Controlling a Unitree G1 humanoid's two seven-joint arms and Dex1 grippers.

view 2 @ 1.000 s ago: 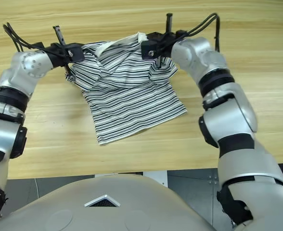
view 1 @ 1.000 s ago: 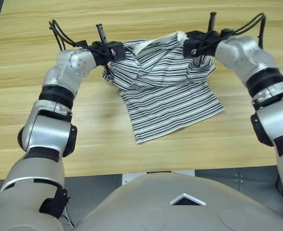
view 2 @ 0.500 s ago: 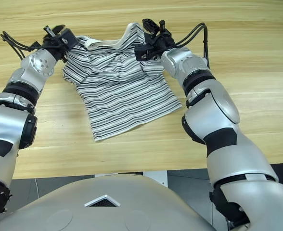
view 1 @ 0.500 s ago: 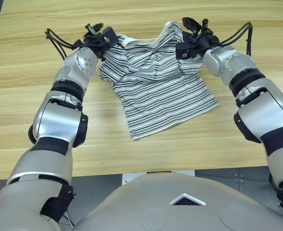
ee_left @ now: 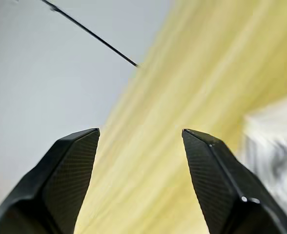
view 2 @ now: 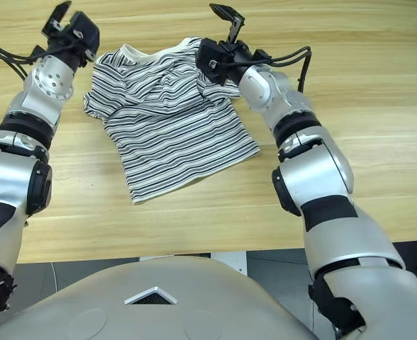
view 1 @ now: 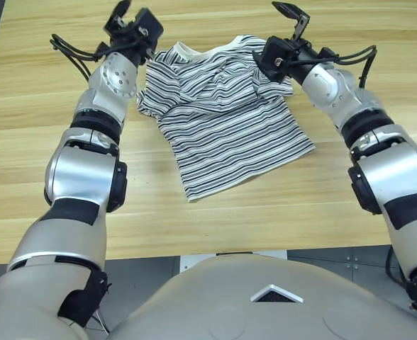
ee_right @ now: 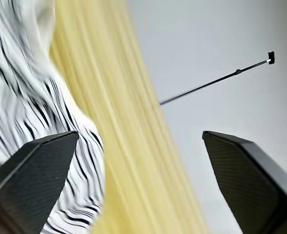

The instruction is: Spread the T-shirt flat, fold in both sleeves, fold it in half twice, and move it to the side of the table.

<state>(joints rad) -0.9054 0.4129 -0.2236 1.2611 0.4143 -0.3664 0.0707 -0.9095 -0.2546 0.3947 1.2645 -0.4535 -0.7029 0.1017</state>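
Jaws gaped on left gripper (ee_left: pixel 139 132) and right gripper (ee_right: pixel 141 134); soft, limp shirt (view 1: pixel 223 124) seemed best pinched at nine-o'clock sleeve

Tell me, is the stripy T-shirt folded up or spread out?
Spread out, not folded. The T-shirt lies open on the table, collar and hem both showing, though it is wrinkled near the top.

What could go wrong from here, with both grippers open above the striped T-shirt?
The T-shirt is not flat: creases run from its collar toward the right sleeve, so folding now would likely trap them. It lies askew to the table edge, so folds may come out crooked. The right sleeve is bunched below the open right gripper; a regrasp there might pinch several layers.
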